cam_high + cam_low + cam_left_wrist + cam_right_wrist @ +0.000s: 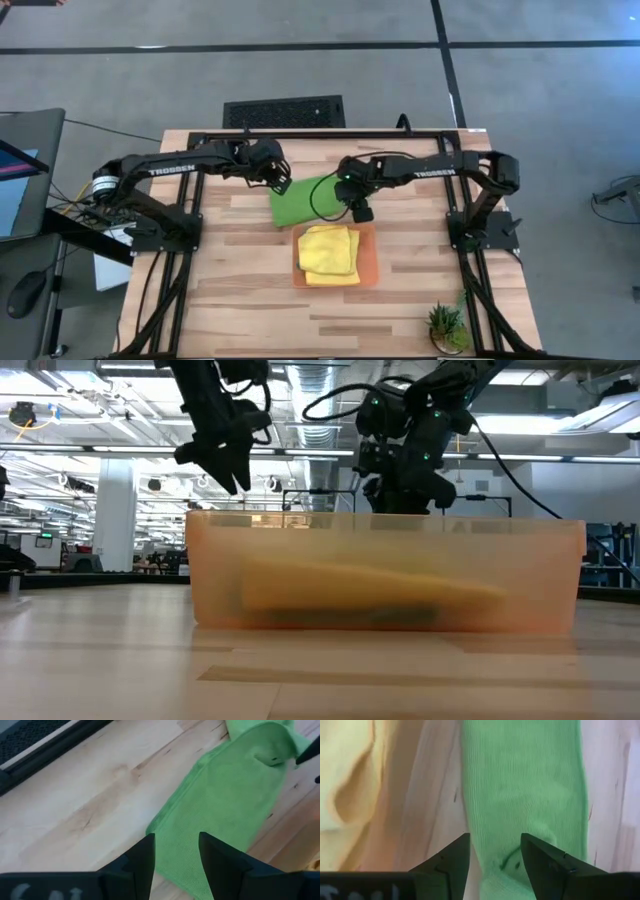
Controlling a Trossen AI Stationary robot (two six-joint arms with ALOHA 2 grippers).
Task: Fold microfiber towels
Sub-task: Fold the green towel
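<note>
**Green towel mid-fold, both arms over it**

Wooden slats of the table [240,300] run under everything I'm working with, and the lime green towel [300,201] lies on them near the far side, just beyond the orange tray [372,262]. Two yellow towels [329,251] already sit folded in that tray; I see a dark green one beneath them from the low camera.

My left gripper [281,181] hovers at the green towel's far left edge, fingers parted with nothing between them; its wrist view shows the cloth's edge right below the gap. My right gripper [360,211] hangs over the towel's right end, close to the tray's far rim, also spread and empty. Its wrist view puts green cloth [525,795] directly under and ahead of the fingers, with the tray's orange off to one side.

My judgement: the towel looks partly doubled into a long strip, so the next fold wants both grippers pinching matching corners of the same end. I'd lower each one until a fingertip slides under the doubled edge, catching both layers, not just the top one. Then I'd lift only enough to clear the wood and carry the end across evenly so the edges line up. The right arm's nearness to the tray rim is the thing I'd watch; snagging it would drag the stack.
</note>
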